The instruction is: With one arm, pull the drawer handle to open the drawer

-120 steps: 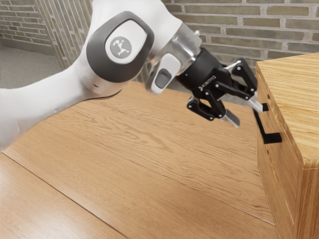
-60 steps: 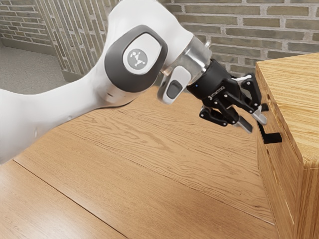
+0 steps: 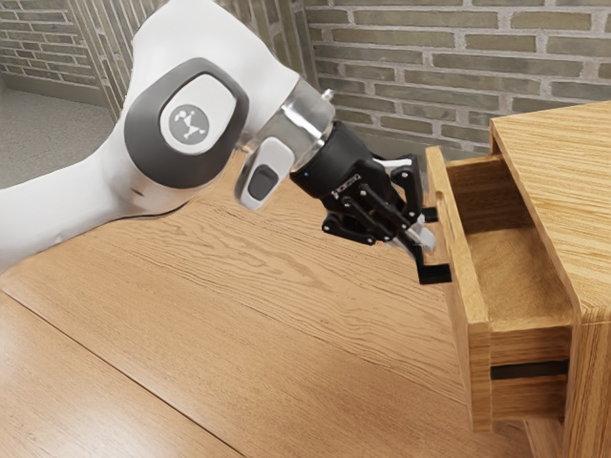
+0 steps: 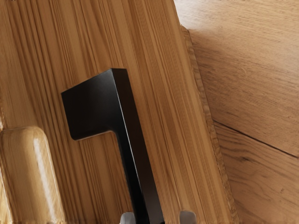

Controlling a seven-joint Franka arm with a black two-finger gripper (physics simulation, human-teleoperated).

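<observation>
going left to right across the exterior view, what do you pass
arm → gripper → handle → drawer → cabinet

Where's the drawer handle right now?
In the exterior view, the drawer handle sits right of centre on the open drawer's front, at the gripper, left of the cabinet.

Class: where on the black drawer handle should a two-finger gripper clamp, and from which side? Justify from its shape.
On the handle, grip the long straight bar mid-length, coming from in front of the drawer front. End posts hold it off the wood, so the jaws can close across its two long sides.
</observation>
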